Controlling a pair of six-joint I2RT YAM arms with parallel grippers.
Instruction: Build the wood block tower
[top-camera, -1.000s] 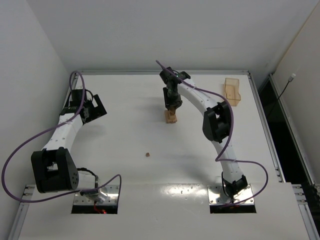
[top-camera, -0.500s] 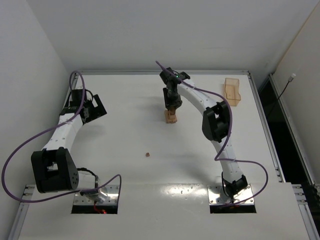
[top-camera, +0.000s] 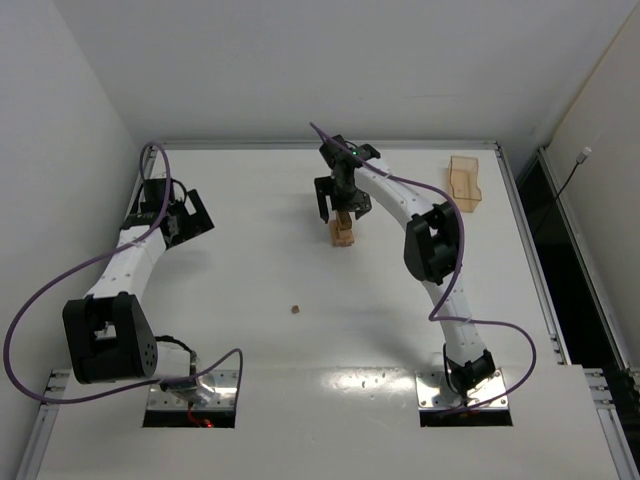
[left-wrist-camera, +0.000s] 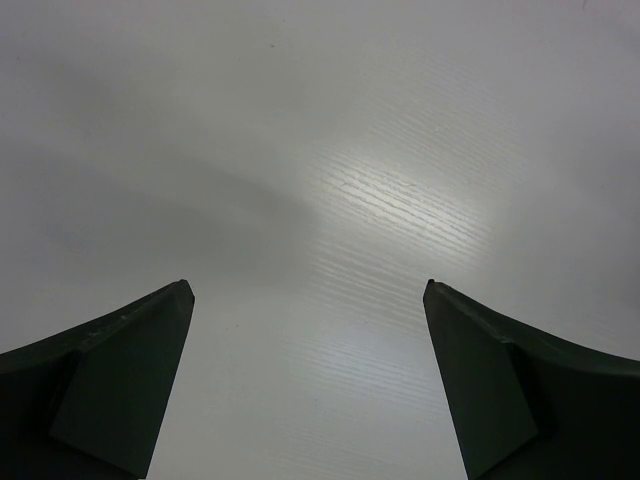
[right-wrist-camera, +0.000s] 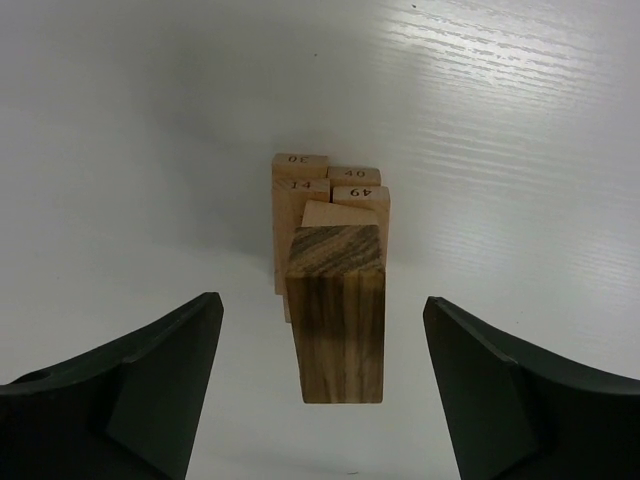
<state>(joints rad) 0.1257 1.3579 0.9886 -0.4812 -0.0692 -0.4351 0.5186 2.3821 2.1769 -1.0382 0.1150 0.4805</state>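
Note:
The tower (top-camera: 342, 232) stands at the middle back of the table, a small stack of light-tan wood blocks. In the right wrist view it shows from above (right-wrist-camera: 330, 250): numbered light bars low down and a darker-grained block (right-wrist-camera: 336, 312) on top. My right gripper (top-camera: 341, 207) (right-wrist-camera: 322, 305) is open right above the tower, a finger on either side of the top block and clear of it. A tiny wood cube (top-camera: 295, 309) lies alone on the table in front. My left gripper (top-camera: 185, 222) (left-wrist-camera: 308, 290) is open and empty over bare table at the far left.
A translucent orange-tan plastic tray (top-camera: 465, 183) sits at the back right. White walls close the table on the left and at the back. The right arm's purple cable loops above the tower.
My right gripper has opened: it was shut on the tower's top block and its fingers now stand spread apart. The left arm has not moved.

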